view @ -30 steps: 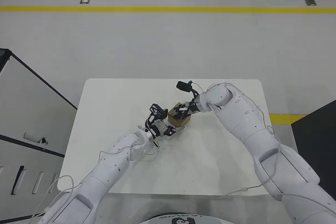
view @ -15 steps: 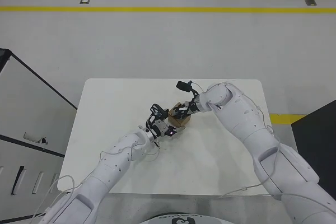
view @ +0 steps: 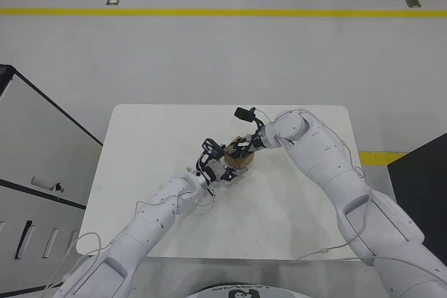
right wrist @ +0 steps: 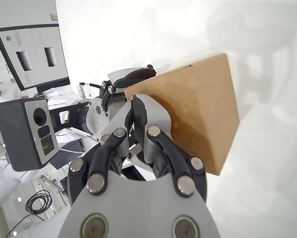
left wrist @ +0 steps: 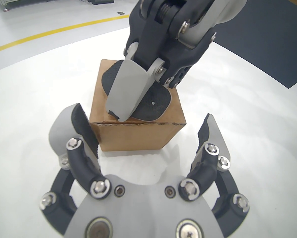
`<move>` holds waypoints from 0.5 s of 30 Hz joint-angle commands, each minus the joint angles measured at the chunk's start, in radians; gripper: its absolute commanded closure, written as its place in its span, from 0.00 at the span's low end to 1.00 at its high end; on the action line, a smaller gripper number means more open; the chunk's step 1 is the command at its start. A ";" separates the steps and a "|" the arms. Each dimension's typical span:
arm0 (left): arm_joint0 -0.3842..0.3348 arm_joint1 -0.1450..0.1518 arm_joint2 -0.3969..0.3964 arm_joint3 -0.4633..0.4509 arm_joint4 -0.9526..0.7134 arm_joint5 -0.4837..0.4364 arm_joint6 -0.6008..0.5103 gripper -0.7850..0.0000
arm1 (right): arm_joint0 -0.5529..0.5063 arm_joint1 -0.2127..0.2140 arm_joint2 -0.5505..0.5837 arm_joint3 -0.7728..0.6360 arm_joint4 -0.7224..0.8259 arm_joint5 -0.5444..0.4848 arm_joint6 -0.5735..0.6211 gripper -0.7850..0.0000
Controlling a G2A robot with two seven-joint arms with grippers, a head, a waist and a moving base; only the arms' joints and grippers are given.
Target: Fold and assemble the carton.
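Note:
A small brown carton (view: pixel 239 155) stands closed on the white table (view: pixel 156 149). My right gripper (right wrist: pixel 136 101) is shut, and its joined fingertips press flat on the carton's top face (left wrist: pixel 163 117). In the left wrist view the right gripper (left wrist: pixel 134 107) comes down from above onto the carton (left wrist: pixel 138 134). My left gripper (left wrist: pixel 142 113) is open and faces the carton's near side. One of its pads (left wrist: pixel 82 125) touches the carton's corner, while the other finger (left wrist: pixel 209 134) stands apart from the carton. The carton's side (right wrist: pixel 200 105) shows beside the right gripper.
A grey cabinet (view: pixel 22 134) stands off the table's left side. A dark panel (view: pixel 432 179) stands off its right side. Bare table top lies all around the carton.
My left gripper has edged slightly closer to the carton. The right gripper and the carton have stayed where they were.

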 commanded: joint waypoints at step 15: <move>-0.009 -0.010 -0.002 0.025 0.011 0.027 0.019 0.35 | 0.005 -0.003 -0.001 0.010 0.002 -0.003 -0.002 1.00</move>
